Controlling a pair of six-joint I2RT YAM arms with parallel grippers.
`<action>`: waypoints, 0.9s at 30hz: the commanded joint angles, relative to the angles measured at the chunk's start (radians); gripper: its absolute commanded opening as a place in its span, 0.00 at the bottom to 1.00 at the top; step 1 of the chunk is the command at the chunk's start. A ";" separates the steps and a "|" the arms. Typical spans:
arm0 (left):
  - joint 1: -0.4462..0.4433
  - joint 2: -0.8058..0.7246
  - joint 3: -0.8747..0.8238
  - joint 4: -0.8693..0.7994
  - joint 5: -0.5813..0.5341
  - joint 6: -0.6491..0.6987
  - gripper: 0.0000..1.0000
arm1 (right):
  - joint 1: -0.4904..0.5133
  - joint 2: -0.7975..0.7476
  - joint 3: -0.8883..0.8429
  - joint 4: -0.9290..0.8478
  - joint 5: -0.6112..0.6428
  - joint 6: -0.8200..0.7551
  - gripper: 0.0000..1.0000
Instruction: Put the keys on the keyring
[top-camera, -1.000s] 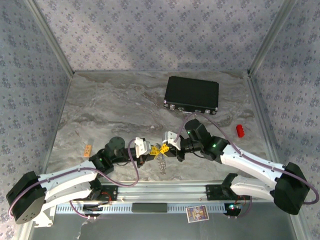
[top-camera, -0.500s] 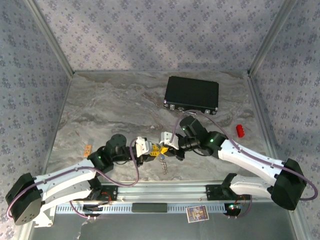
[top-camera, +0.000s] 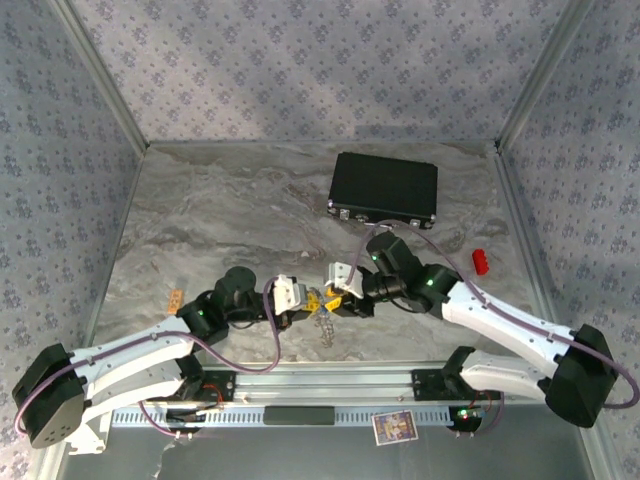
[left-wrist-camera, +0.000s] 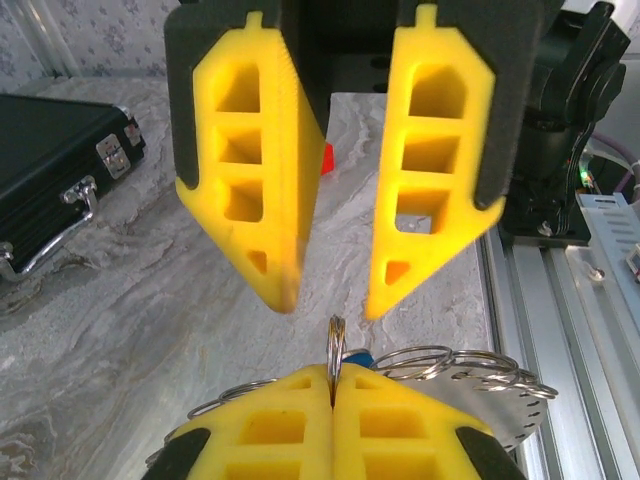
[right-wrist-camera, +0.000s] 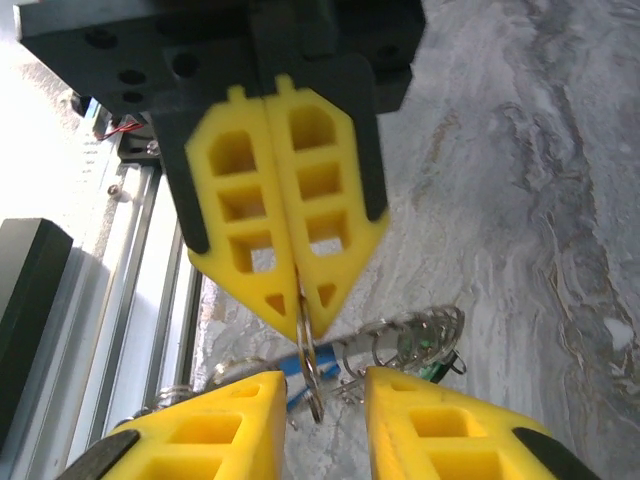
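Nearest you in the overhead view, a small printed card (top-camera: 393, 427) lies on the metal rail (top-camera: 320, 385) between the two arm bases. Just past the rail the two arms meet tip to tip low over the marbled table (top-camera: 220, 220).

Your left gripper (top-camera: 303, 303) is clenched. Its own wrist camera shows the yellow fingers (left-wrist-camera: 270, 430) pressed flat together on a thin ring of the keyring (left-wrist-camera: 335, 345), which stands edge-on out of the seam. The rest of the keyring fans out to both sides of that seam in silver loops and a beaded rim, hanging just above the table near the rail.

Your right gripper (top-camera: 335, 295) is released. From the left wrist you see its two fingers (left-wrist-camera: 250, 170) apart, their tips just above the pinched ring and not touching it. From the right wrist, the ring hangs down from the closed left gripper (right-wrist-camera: 300, 305) into the gap of the right gripper (right-wrist-camera: 322, 378).

The blue key (right-wrist-camera: 297, 368) shows as a blue sliver right beside that ring. The green key (right-wrist-camera: 432, 352) peeks out among the loops farther right. You cannot tell from these views whether either key is threaded on.

Farther out, a small orange tag (top-camera: 175, 298) lies near the left arm and a red block (top-camera: 480, 261) near the right arm. A black case (top-camera: 385, 188) lies shut at the back of the table.
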 joint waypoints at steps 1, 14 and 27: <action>-0.002 -0.028 -0.029 0.118 0.019 -0.020 0.00 | -0.009 -0.024 -0.044 0.065 -0.034 0.062 0.28; -0.003 -0.030 -0.036 0.143 0.024 -0.029 0.00 | -0.006 -0.025 -0.060 0.083 -0.047 0.078 0.10; -0.002 -0.029 -0.041 0.172 0.043 -0.028 0.00 | 0.010 0.063 -0.043 0.085 -0.053 0.074 0.06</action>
